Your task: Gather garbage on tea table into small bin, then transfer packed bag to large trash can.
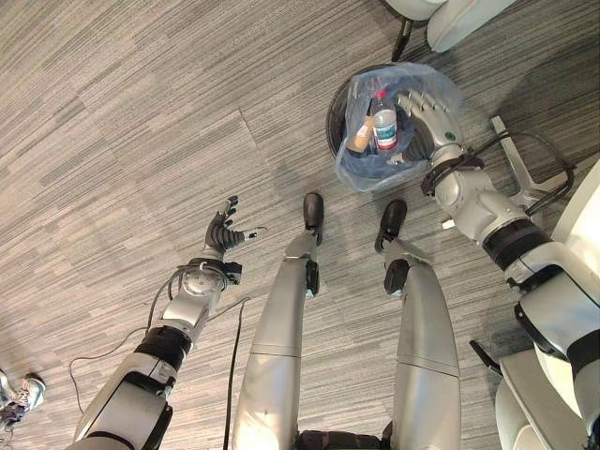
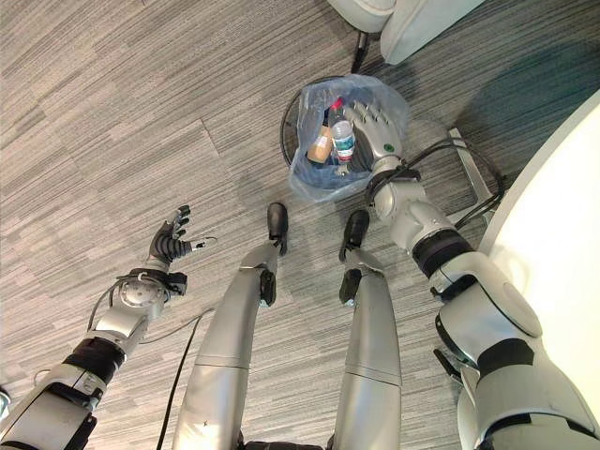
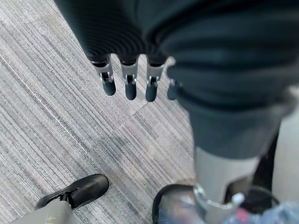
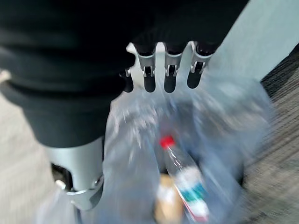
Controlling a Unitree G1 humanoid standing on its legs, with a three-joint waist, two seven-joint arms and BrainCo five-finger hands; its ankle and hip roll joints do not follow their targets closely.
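Small dark bin (image 1: 336, 111) on carpet, lined with translucent blue bag (image 1: 441, 89), mouth open. Inside, directly beside open right hand (image 1: 427, 114): clear bottle (image 1: 383, 122), red cap, lying on its side; tan bottle (image 1: 362, 137) touching it.

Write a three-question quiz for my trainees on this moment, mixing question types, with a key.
1. True or false: the right hand is over the small bin lined with a blue bag.
2. Multiple choice: what lies in the bag? A) a clear bottle with a red cap B) a folded newspaper C) a ceramic mug
3. Fill in: the left hand holds nothing and hangs over the grey ______.

Key: 1 true; 2 A; 3 carpet.
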